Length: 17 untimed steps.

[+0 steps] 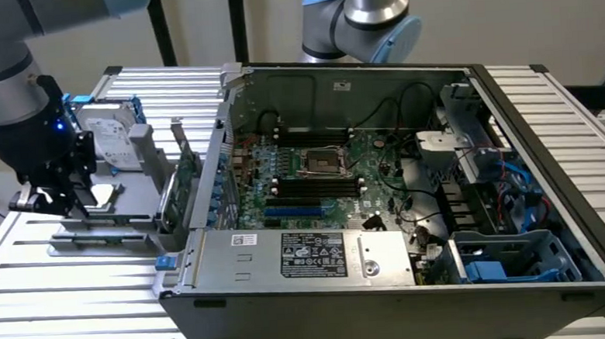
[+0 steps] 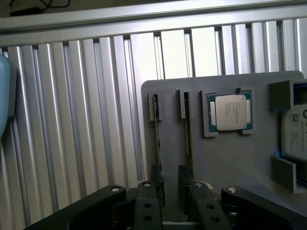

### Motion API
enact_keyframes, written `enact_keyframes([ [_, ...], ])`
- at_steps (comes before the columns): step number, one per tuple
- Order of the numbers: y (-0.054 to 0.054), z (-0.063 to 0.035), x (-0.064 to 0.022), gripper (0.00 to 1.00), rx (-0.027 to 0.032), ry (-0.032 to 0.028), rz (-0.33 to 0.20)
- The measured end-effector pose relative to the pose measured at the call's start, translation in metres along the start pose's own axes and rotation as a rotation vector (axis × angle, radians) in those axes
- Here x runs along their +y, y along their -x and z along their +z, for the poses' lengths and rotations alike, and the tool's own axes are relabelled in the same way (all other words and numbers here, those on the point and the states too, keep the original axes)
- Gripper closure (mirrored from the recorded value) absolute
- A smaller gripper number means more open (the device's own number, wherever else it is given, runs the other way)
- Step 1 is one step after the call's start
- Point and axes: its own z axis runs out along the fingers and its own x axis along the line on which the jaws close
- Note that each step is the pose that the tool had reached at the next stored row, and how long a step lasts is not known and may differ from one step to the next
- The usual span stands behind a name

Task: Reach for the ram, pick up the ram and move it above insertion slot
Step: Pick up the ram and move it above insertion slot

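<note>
Two thin sticks stand on edge in a grey holder (image 2: 225, 158) on the bench (image 2: 72, 120): the ram (image 2: 157, 139) and its twin (image 2: 187, 139), side by side. At their near ends the pincer (image 2: 172, 203) hangs, fingers apart, gripping nothing.

You're looking at a table (image 1: 70, 283) of ribbed bare aluminium slats with a satin sheen. The holder tray (image 2: 225, 153) on it reads as smooth, matt grey plastic. The processor (image 2: 232, 111) has a dull metal lid. The gripper (image 2: 171, 194) is matt black with shiny screw heads (image 2: 198, 185). The computer case (image 1: 393, 320) is dark and matt, its power supply (image 1: 235, 258) bare silvery sheet metal.
</note>
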Motion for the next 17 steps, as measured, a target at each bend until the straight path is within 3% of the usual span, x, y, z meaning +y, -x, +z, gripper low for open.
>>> enact_keyframes([
  [17,-0.006,0.0309,-0.0017,0.69,0.0003,0.0000,-0.007],
])
